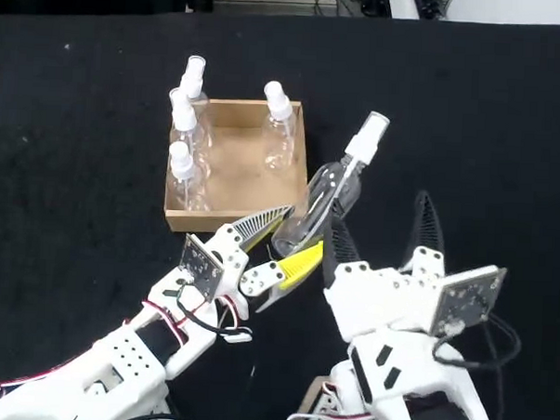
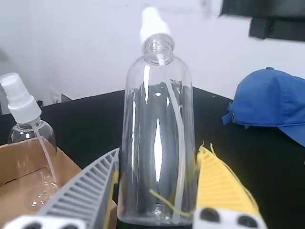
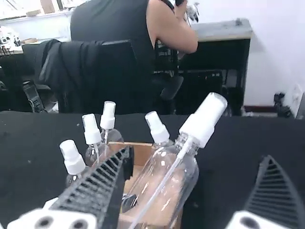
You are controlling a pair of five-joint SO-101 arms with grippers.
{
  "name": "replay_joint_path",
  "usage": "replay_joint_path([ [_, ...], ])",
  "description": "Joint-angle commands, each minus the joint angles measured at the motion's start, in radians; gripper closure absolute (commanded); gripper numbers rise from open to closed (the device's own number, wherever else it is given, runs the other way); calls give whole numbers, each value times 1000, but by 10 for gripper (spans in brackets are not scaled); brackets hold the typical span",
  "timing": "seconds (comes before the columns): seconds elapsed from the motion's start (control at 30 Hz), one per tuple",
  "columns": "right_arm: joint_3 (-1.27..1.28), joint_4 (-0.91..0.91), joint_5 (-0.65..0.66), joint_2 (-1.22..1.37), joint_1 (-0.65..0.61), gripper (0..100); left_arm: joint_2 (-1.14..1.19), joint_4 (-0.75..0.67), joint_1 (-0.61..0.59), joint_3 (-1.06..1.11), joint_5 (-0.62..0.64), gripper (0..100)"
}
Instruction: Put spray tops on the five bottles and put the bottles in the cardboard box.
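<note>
My left gripper [image 1: 299,235] is shut on a clear bottle [image 1: 332,189], which leans up and away just right of the cardboard box [image 1: 240,104]. Its white spray top [image 1: 369,135] sits on the neck. In the left wrist view the bottle [image 2: 157,109] stands between the grey and yellow fingers [image 2: 217,186]. Three capped bottles [image 1: 183,122] stand along the box's left side and one [image 1: 278,117] in its far right corner. My right gripper [image 1: 379,214] is open, with the held bottle [image 3: 167,176] near its left finger [image 3: 102,186].
A blue cap [image 2: 267,102] lies on the black table to the right of the held bottle. Black cloth [image 1: 471,97] covers the whole table. Both arm bases crowd the near edge.
</note>
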Motion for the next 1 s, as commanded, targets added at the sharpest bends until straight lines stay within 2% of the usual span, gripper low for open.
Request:
replay_joint_path([
  [0.0,-31,-32,-43,36,-84,627,-15,-9,-10,-19,2,827],
  [0.1,-101,-17,-71,122,-146,627,-15,-9,-10,-19,0,827],
  [0.23,-111,-21,-123,208,-155,626,-15,-9,-12,-21,0,827],
  [0.43,-113,-75,-218,257,-46,626,-15,-9,-38,-24,0,827],
  [0.97,-205,-49,-219,492,-43,627,-23,-9,-42,-24,0,824],
])
